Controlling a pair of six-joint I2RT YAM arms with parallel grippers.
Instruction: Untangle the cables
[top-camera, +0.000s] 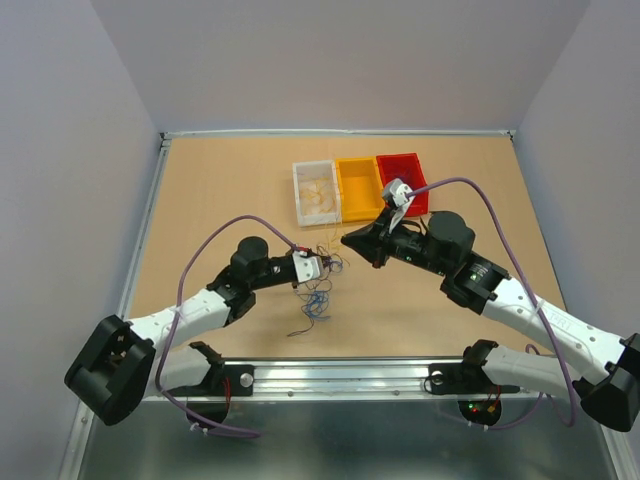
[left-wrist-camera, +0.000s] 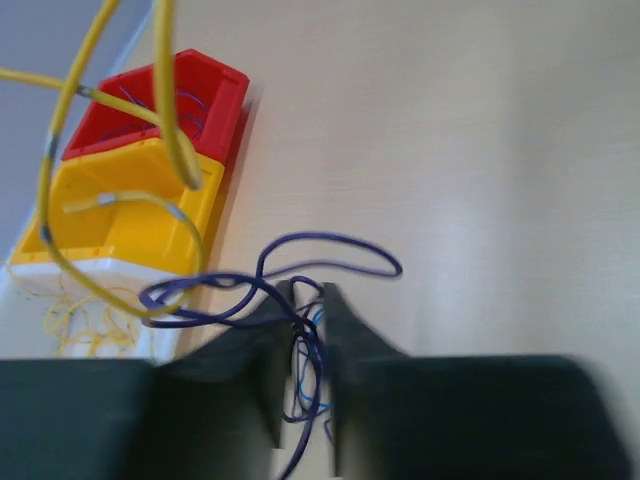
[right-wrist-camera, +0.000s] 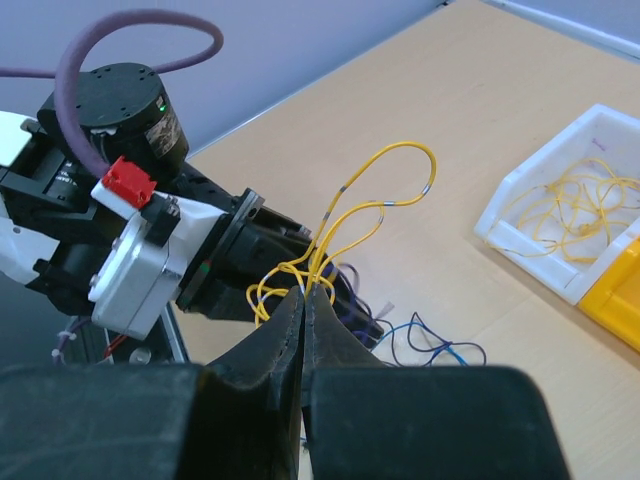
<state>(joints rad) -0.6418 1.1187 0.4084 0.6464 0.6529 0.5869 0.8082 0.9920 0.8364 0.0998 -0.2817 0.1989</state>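
Note:
The cables are a tangle of thin yellow, purple and blue wires (top-camera: 322, 272) between my two grippers, mid-table. My left gripper (top-camera: 328, 263) is shut on the purple and blue strands (left-wrist-camera: 305, 330); a purple loop (left-wrist-camera: 335, 240) sticks out past its fingertips (left-wrist-camera: 272, 318). My right gripper (top-camera: 348, 240) is shut on the yellow cables (right-wrist-camera: 385, 150), which loop up above its closed tips (right-wrist-camera: 305, 292) and show in the left wrist view (left-wrist-camera: 172, 120). More blue and purple wire (top-camera: 315, 305) trails on the table below the tangle and shows in the right wrist view (right-wrist-camera: 440, 350).
Three bins stand in a row behind the tangle: a white one (top-camera: 300, 195) with yellow wires in it, a yellow one (top-camera: 358, 190) and a red one (top-camera: 408, 170). A metal rail (top-camera: 340, 375) runs along the near table edge.

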